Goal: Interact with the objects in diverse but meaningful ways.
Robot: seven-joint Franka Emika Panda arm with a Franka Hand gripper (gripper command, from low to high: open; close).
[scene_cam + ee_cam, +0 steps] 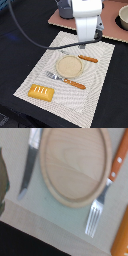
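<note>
Your arm (87, 20) hangs high over the plate (69, 65). You cannot tell if its gripper is apart. The bread loaf (41, 92) lies well away.

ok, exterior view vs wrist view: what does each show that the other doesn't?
Exterior only: the white robot arm, the whole striped beige placemat, the pink-brown board behind it and a pale bowl on that board; the jaws are not visible. Wrist only: close detail, such as the fork's tines. Both: the round beige wooden plate, wooden-handled knife, wooden-handled fork and golden-yellow bread loaf, which the wrist view catches only as an edge.
</note>
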